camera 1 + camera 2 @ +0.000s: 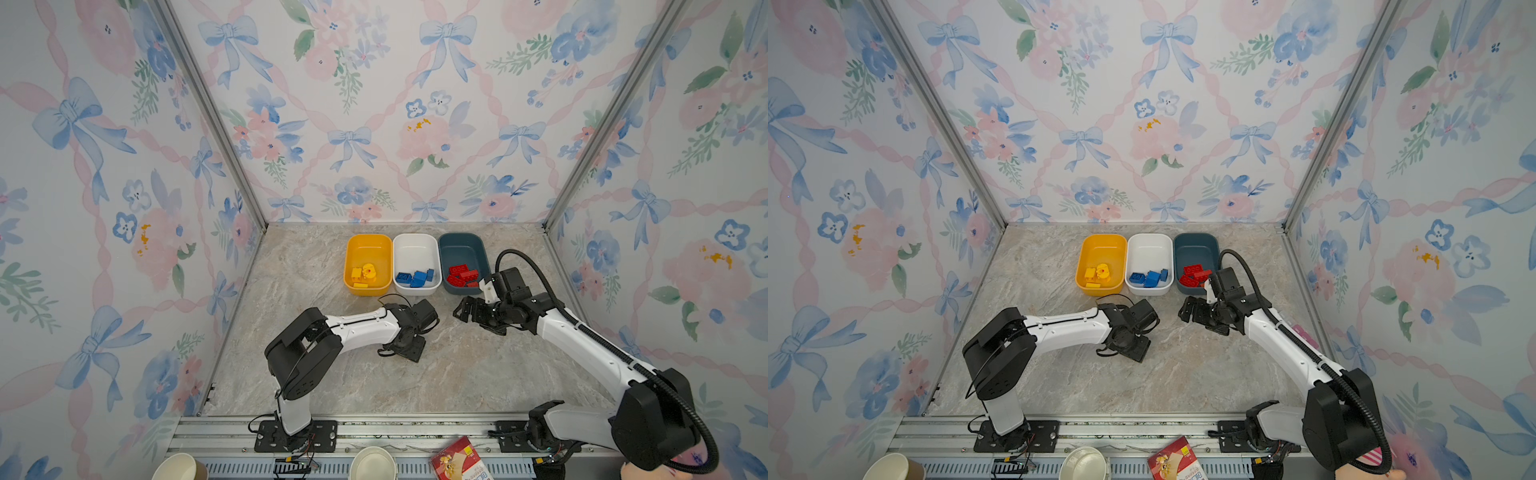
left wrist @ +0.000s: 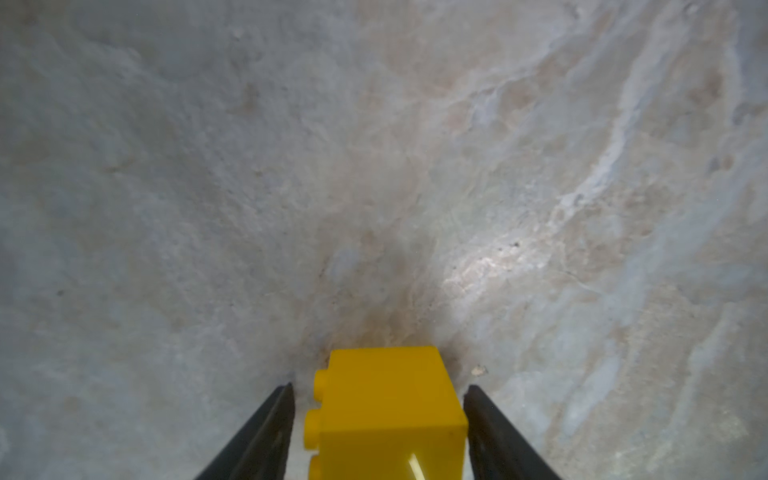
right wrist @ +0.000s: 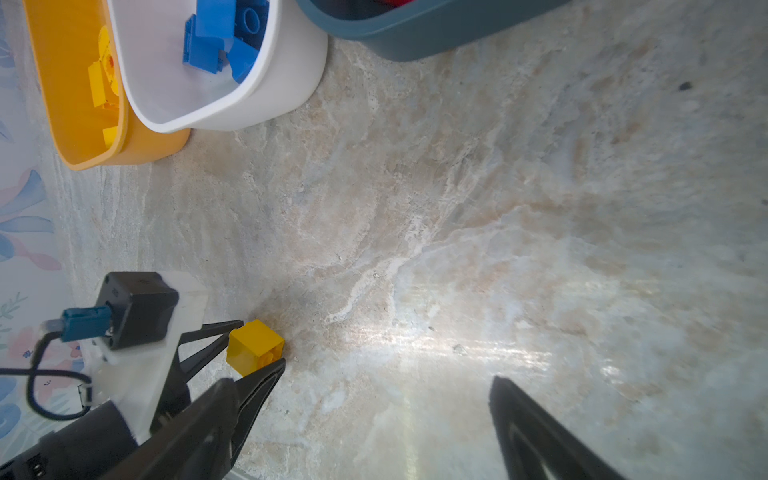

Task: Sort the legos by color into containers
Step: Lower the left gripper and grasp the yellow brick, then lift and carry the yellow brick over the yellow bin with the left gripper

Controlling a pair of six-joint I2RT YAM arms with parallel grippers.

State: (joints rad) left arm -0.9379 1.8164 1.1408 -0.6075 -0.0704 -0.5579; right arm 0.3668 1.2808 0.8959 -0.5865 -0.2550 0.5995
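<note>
A yellow lego (image 2: 386,399) lies on the marble table with its studs sideways, between the fingers of my left gripper (image 2: 378,388). One finger touches it and a thin gap shows on the studded side. The right wrist view shows the same lego (image 3: 253,347); the top views hide it under the left gripper (image 1: 403,347). My right gripper (image 3: 360,379) hangs open and empty beside it (image 1: 461,309). At the back stand the containers: yellow tub (image 1: 368,245) with yellow legos (image 1: 365,274), white tub (image 1: 415,249) with blue legos (image 1: 415,277), teal tub (image 1: 461,249) with red legos (image 1: 463,275).
Floral walls with metal posts close in the table on three sides. In front of the table a metal rail (image 1: 374,428) carries both arm bases. Two paper cups (image 1: 178,467) (image 1: 372,463) and a red packet (image 1: 457,459) sit below it.
</note>
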